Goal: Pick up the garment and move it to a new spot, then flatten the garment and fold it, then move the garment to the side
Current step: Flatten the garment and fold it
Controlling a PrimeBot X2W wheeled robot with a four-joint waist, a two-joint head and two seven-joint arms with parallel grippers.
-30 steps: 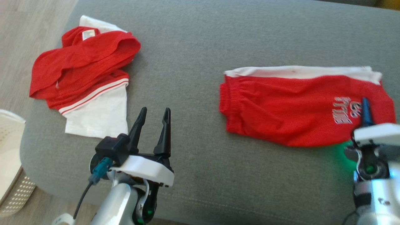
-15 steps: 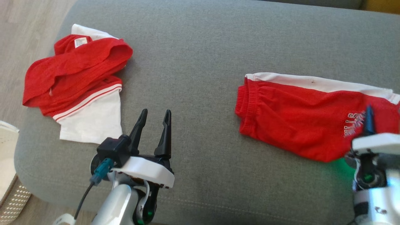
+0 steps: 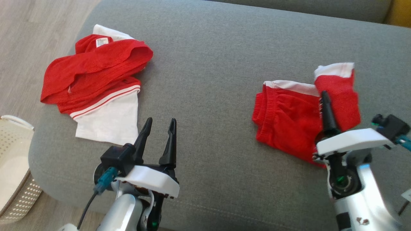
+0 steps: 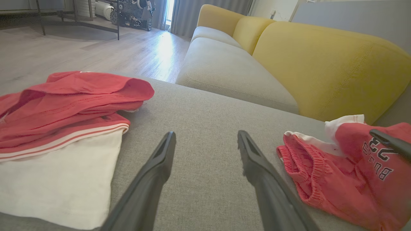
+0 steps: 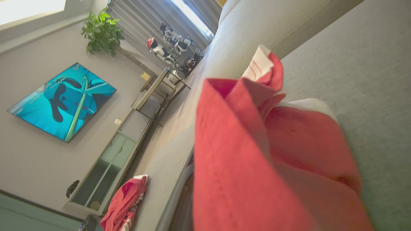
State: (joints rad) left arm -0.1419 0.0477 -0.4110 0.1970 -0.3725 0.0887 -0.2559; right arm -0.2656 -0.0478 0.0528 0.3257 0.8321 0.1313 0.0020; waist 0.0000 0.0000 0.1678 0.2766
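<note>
The red shorts (image 3: 285, 128) lie on the right of the grey sofa cushion (image 3: 208, 80), one end lifted by the right gripper (image 3: 324, 96), its fingers clamped on it. The left gripper (image 3: 159, 123) hovers, fingers apart. To fold well, carry this end low and lay it evenly on the other end.

Garments on the grey cushion (image 3: 208, 80): two, namely one pair of red shorts (image 3: 285, 125) and one red-and-white shirt (image 3: 96, 80). Grippers: two, the left gripper (image 3: 160, 120) and the right gripper (image 3: 324, 96). Baskets (image 3: 17, 189) on the floor: one. Wall screens (image 5: 61, 101): one. Plants (image 5: 102, 30): one.
</note>
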